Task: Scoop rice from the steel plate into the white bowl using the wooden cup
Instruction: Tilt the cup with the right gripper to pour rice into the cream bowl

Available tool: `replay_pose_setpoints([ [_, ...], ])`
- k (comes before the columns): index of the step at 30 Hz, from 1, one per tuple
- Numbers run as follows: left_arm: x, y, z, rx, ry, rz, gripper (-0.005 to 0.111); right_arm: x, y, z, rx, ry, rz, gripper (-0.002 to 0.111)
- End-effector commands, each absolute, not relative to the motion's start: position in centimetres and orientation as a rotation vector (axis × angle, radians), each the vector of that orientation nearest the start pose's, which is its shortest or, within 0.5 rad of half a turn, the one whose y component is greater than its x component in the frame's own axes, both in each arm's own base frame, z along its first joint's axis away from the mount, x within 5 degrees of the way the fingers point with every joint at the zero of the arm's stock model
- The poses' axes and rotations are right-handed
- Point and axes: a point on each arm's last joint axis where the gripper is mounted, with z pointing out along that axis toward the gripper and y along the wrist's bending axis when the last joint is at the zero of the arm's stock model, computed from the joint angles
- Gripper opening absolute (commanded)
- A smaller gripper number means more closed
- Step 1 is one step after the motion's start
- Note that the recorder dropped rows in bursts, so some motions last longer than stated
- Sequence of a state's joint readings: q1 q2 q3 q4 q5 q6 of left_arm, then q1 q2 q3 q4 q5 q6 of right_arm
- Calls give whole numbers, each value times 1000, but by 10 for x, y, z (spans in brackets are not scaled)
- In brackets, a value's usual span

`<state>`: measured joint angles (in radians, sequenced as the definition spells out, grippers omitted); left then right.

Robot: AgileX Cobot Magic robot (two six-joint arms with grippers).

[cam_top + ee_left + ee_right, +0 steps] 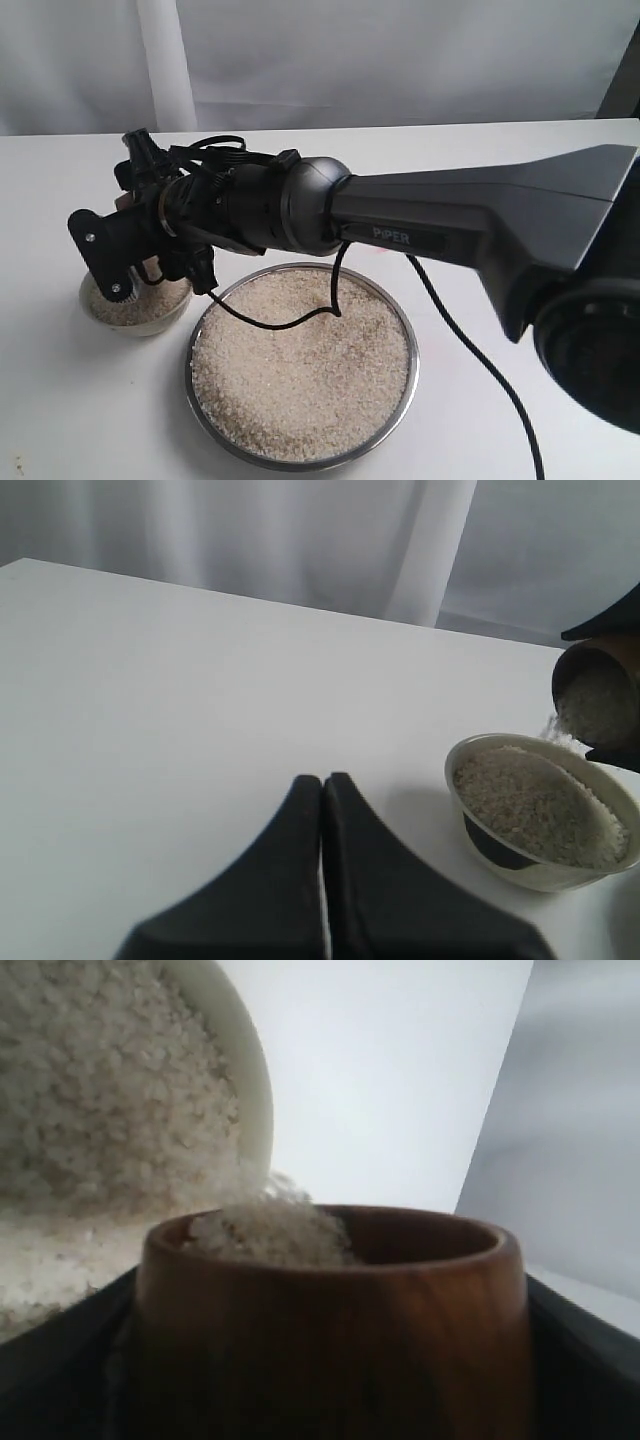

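Observation:
The steel plate (412,345) lies at the front of the table under a flat heap of rice (300,375). Left of it stands the white bowl (135,322), nearly full of rice (535,805). My right gripper (140,230) reaches across above the bowl, shut on the wooden cup (330,1330), with a dark finger on each side. The cup (600,695) is tipped toward the bowl (255,1080), and rice (270,1235) spills over its lip into it. My left gripper (323,780) is shut on nothing, high over bare table, left of the bowl (540,875).
The right arm's dark body (480,215) stretches from the right edge over the back of the plate. A black cable (300,320) hangs from it onto the rice. A white curtain (350,60) closes off the back of the white table (80,420).

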<state>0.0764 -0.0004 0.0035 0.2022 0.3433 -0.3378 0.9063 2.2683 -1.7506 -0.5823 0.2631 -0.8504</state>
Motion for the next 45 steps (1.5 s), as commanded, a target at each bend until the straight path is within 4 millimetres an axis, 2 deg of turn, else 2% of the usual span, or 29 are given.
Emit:
replay_pose_setpoints([
  [1,53,10,183,-248,1797,-1,0,331,403,183,-2064,849,-501,0],
  [8,53,10,183,-248,1797,-1,0,325,408,184,-2122,690,-598,0],
  [18,53,10,183,-248,1797,-1,0,325,409,185,-2143,611,-653,0],
  [45,53,10,183,-248,1797,-1,0,319,416,189,-2239,238,-903,0],
])
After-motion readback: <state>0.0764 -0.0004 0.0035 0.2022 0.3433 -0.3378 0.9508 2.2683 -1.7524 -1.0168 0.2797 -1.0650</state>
